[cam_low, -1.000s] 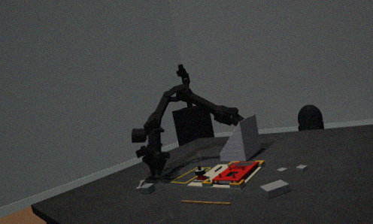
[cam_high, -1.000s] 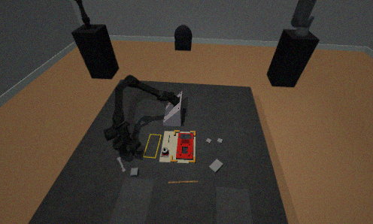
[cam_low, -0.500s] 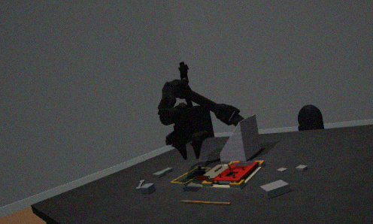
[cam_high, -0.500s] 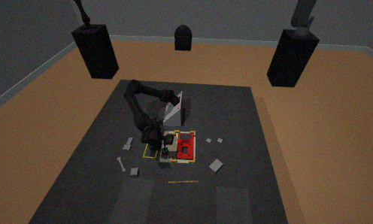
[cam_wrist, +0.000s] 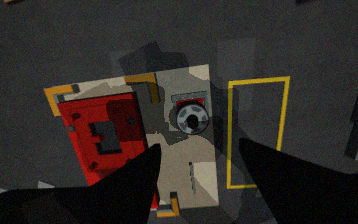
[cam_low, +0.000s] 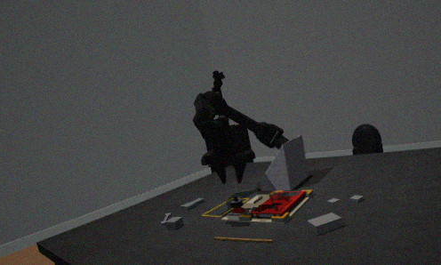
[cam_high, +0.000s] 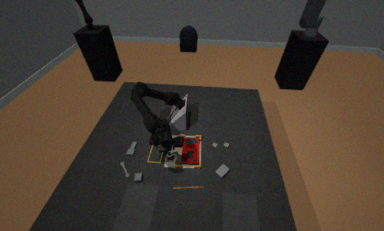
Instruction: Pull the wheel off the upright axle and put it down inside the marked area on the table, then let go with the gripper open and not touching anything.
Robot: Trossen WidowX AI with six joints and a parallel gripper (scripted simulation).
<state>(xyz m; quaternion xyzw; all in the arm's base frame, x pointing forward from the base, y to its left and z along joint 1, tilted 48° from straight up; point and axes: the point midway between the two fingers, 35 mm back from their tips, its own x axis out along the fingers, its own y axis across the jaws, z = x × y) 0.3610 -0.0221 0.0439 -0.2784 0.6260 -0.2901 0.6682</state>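
Above the pale board, nothing gripped

On its axle at one corner of the pale board [cam_high: 176, 151] [cam_low: 258, 201] [cam_wrist: 180, 150], the wheel [cam_high: 171, 155] [cam_low: 236, 202] [cam_wrist: 182, 119] is seated. Beside the board, the marked area [cam_high: 160, 162] [cam_low: 213, 216] [cam_wrist: 229, 135] is outlined in yellow. Over the board, the gripper [cam_low: 231, 181] [cam_wrist: 199, 146] is held with fingers parted, nothing between them. Across the board, a red plate [cam_high: 195, 151] [cam_low: 281, 203] [cam_wrist: 85, 135] is framed by orange corner pieces [cam_high: 199, 137] [cam_low: 281, 218] [cam_wrist: 155, 87].
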